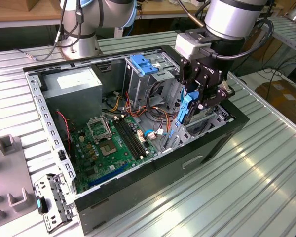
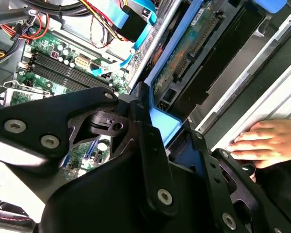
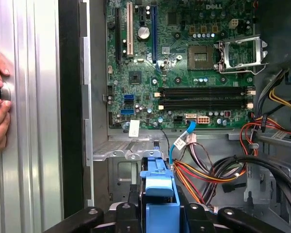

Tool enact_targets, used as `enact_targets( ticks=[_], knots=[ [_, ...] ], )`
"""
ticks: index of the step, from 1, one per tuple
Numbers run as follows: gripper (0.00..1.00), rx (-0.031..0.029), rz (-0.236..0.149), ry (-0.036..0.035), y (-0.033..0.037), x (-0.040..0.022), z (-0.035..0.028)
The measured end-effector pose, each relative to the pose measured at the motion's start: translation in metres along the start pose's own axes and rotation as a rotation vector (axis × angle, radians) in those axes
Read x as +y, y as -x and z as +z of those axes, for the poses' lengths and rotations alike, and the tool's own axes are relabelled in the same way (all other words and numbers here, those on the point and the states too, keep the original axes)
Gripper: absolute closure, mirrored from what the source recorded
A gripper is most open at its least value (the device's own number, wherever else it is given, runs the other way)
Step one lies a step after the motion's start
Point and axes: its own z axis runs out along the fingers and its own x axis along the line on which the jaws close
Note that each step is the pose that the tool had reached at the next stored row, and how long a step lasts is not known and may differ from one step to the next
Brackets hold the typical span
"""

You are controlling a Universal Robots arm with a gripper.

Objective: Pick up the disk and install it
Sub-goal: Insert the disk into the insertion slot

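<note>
The disk stands on edge with its blue side rail showing, held over the drive bay at the open computer case's end on the exterior view's right. My gripper is shut on it from above. In the second wrist view the disk shows its green circuit board and connector, and my gripper clamps its blue end. In the first wrist view the blue rail of the disk sits between my black fingers, above the bay's metal floor.
The motherboard lies in the case bottom, with cable bundles beside the bay. A grey power-supply box and a metal cage with a blue latch stand at the back. A person's hand rests on the table beside the case.
</note>
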Motion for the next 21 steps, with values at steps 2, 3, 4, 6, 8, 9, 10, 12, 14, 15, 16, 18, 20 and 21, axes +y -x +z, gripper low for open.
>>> enact_targets(
  ticks=[2, 3, 4, 6, 8, 9, 10, 12, 14, 15, 16, 18, 20, 21],
  knots=[
    [0.62, 0.0002, 0.000, -0.0002, 0.0000, 0.0000, 0.0002],
    [0.62, 0.0008, 0.000, -0.0001, 0.0000, 0.0000, 0.0001],
    [0.56, 0.0012, 0.000, -0.0001, 0.0000, 0.0000, 0.0001],
    [0.49, 0.0019, 0.000, -0.0001, 0.0000, 0.0000, 0.0000],
    [0.49, 0.0024, 0.000, -0.0001, 0.0000, 0.0000, 0.0001],
    [0.51, 0.0028, 0.000, -0.0001, 0.0000, 0.0000, 0.0000],
    [0.64, 0.0033, 0.000, -0.0001, 0.0000, 0.0000, 0.0000],
    [0.76, 0.0041, 0.000, -0.0001, 0.0000, 0.0000, 0.0000],
    [0.82, 0.0044, 0.000, -0.0002, 0.0000, 0.0000, 0.0000],
    [0.88, 0.0047, 0.000, -0.0001, 0.0000, 0.0000, 0.0000],
    [0.89, 0.0049, 0.000, -0.0001, 0.0000, 0.0000, 0.0000],
    [0.89, 0.0054, 0.000, -0.0002, 0.0000, 0.0000, 0.0000],
    [0.89, 0.0061, 0.000, -0.0002, 0.0000, 0.0000, 0.0000],
    [0.89, 0.0074, 0.000, -0.0002, 0.0000, 0.0000, 0.0000]
  ],
)
